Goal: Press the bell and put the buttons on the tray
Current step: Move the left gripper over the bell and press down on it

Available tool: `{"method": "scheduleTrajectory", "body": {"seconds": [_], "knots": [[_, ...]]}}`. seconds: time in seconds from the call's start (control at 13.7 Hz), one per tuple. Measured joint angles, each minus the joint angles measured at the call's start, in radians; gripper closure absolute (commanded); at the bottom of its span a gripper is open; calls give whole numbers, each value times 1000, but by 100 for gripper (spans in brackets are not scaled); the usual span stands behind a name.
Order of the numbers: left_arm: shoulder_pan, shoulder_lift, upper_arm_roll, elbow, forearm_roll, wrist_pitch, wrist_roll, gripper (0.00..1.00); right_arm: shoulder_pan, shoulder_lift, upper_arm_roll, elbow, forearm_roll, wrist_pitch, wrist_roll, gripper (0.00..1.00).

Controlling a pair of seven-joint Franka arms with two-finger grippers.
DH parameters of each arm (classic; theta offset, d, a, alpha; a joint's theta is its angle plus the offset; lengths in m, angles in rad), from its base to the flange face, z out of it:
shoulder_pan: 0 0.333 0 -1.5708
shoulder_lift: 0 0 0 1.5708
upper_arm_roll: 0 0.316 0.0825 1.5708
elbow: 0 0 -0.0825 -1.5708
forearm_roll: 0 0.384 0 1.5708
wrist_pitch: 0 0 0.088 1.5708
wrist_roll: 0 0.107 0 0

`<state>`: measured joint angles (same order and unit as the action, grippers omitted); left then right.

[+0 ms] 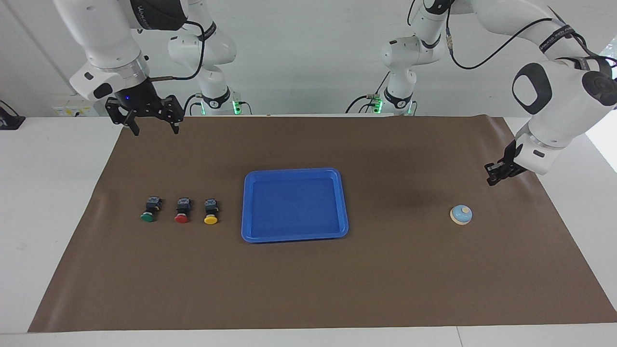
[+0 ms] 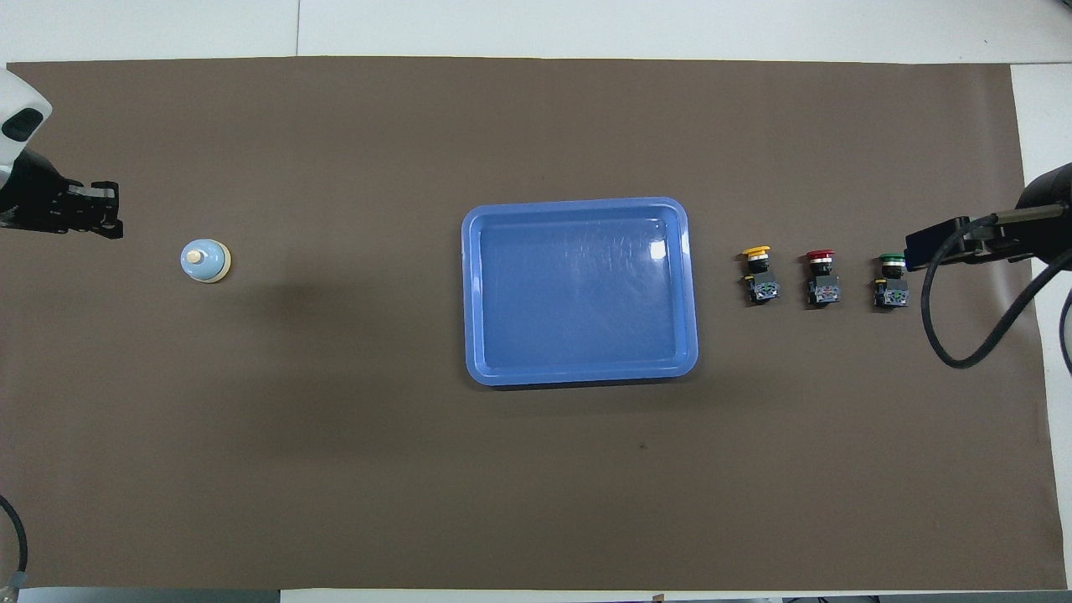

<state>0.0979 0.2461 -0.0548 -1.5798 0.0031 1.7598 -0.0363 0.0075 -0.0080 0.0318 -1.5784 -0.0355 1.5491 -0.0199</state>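
Observation:
The bell stands on the brown mat toward the left arm's end; it also shows in the overhead view. The blue tray lies empty in the middle, its rim also clear in the overhead view. The green button, red button and yellow button stand in a row beside the tray, toward the right arm's end. My left gripper hangs over the mat close to the bell, not touching it. My right gripper is open and empty, raised over the mat near the green button.
The brown mat covers most of the white table. A black cable loops from the right arm over the mat near the green button. A small black object sits on the white table off the mat at the right arm's end.

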Motion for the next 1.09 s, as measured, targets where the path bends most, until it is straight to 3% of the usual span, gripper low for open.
{"method": "scheduleTrajectory", "body": {"seconds": [0.44, 1.09], "knots": [[14, 42, 4, -43, 13, 79, 44, 100, 0, 0, 0, 0, 0, 0, 0, 0], [37, 65, -3, -203, 13, 303, 69, 100, 0, 0, 0, 0, 0, 0, 0, 0]]}}
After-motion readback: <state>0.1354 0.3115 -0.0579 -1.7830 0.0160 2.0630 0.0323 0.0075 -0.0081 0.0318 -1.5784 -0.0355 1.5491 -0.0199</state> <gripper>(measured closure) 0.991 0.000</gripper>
